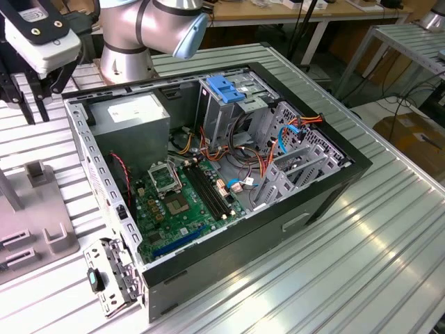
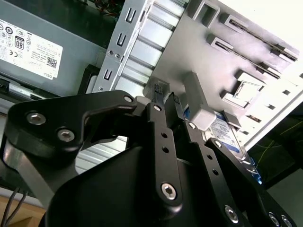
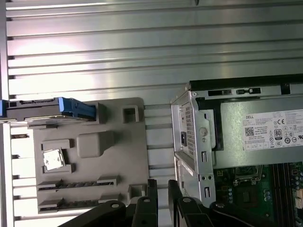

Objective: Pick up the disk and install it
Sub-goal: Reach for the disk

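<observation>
My pincer [image 3: 162,189] hangs empty, fingers nearly pressed together, above the near edge of the grey holder tray [image 3: 118,156]. The disk [image 3: 47,109] stands on edge at the tray's far corner, its long axis running crosswise to my fingers.

A ribbed silver aluminium tabletop [image 1: 389,229] of long parallel slats fills the foreground, bright with overhead glare. Behind it stands a pale wooden workbench on white metal legs [image 1: 278,14] (cables trail beneath it). At the exterior view's right a second slatted metal table [image 1: 410,42] stands over a brown cardboard box [image 1: 410,136] on the pale floor.
</observation>
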Available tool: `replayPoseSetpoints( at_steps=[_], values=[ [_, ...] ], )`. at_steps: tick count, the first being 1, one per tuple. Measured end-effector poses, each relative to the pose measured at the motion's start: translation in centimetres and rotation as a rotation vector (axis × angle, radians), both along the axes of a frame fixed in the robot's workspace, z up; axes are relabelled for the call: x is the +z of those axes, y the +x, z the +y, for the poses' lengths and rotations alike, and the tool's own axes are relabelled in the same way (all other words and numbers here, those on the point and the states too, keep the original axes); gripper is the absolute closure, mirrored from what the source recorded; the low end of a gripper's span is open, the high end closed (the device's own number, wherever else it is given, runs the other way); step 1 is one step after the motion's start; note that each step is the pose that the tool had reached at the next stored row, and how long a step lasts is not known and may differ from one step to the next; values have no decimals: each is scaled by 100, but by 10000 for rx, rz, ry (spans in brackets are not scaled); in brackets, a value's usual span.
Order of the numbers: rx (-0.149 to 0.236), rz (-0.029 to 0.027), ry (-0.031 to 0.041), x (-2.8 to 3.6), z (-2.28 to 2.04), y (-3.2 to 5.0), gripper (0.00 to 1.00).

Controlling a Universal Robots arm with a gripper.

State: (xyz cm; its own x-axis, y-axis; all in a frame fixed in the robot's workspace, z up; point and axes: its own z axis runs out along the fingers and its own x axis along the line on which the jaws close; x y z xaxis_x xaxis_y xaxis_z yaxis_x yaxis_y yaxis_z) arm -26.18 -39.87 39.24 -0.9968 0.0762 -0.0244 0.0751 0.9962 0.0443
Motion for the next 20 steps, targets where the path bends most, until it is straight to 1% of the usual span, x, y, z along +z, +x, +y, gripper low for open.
replayPoseSetpoints(
  at_steps=[7,12,20],
  values=[
    [1,0,0,-1,2,-170,76],
    [-1,0,0,-2,5,-259,76],
    [0,0,0,-3,8,-435,76]
  ],
)
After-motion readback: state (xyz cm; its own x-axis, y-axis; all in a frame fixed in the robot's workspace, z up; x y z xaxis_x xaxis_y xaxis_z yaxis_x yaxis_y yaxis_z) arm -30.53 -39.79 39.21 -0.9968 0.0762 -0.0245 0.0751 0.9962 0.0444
